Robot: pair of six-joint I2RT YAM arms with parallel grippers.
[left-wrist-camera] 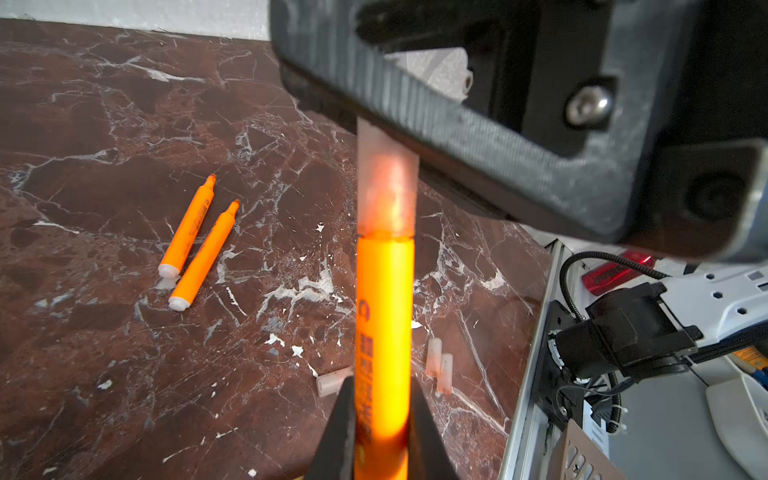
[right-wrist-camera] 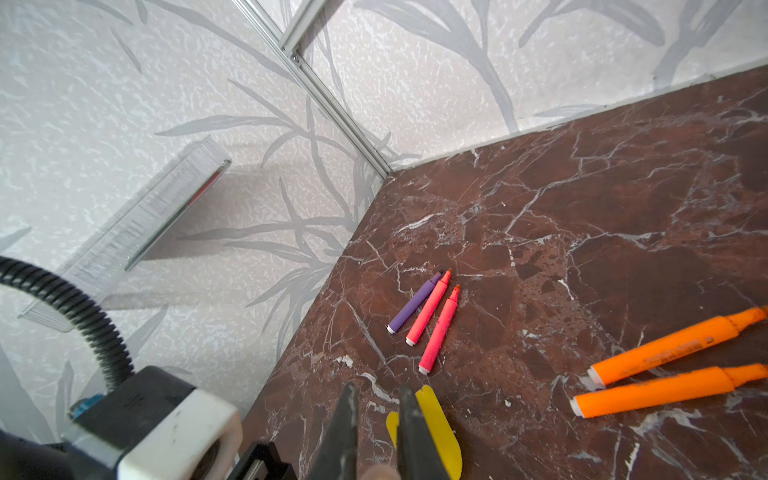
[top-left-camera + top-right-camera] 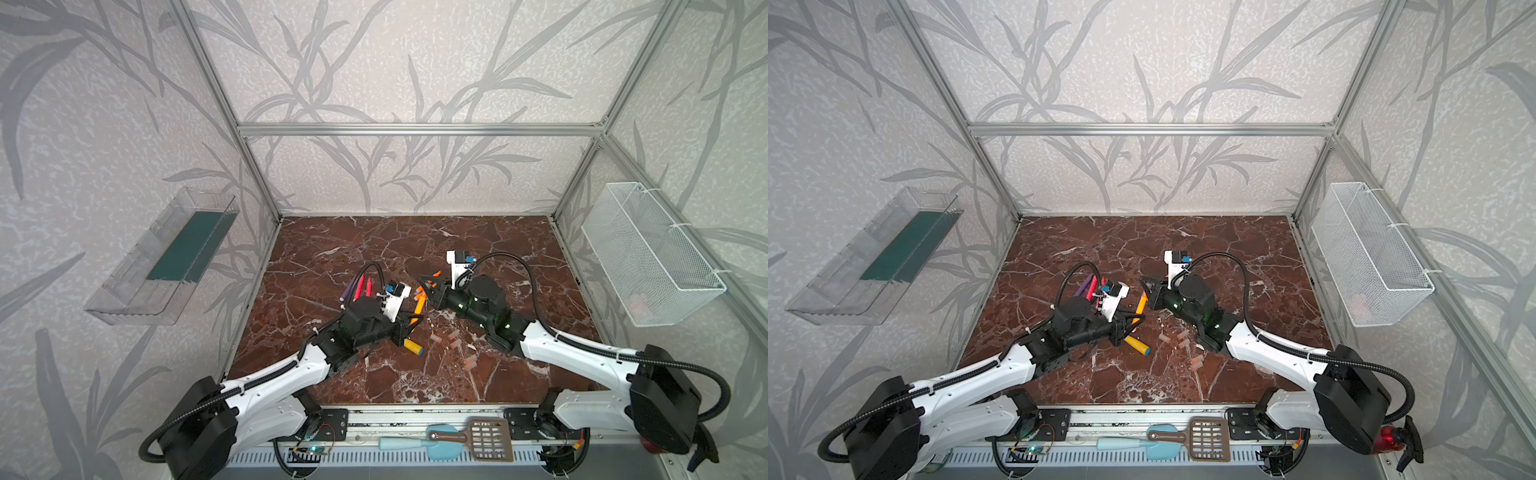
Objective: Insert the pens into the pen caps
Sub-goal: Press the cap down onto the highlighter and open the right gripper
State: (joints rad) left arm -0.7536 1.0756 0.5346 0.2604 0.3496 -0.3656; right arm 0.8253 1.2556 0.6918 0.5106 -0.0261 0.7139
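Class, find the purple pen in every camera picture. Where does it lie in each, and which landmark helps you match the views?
Both top views: purple pen lies on the table left of centre, beyond the left arm.
Left wrist view: not in it.
Right wrist view: near the middle, at one end of a trio.
Shared landmark: two pinkish-red pens beside it.

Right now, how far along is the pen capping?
Done: none set down capped yet. In hand: the left gripper holds an orange pen, the right gripper pinches a cap over its tip. Left: two orange pens, two pinkish-red pens, a purple pen, loose caps.
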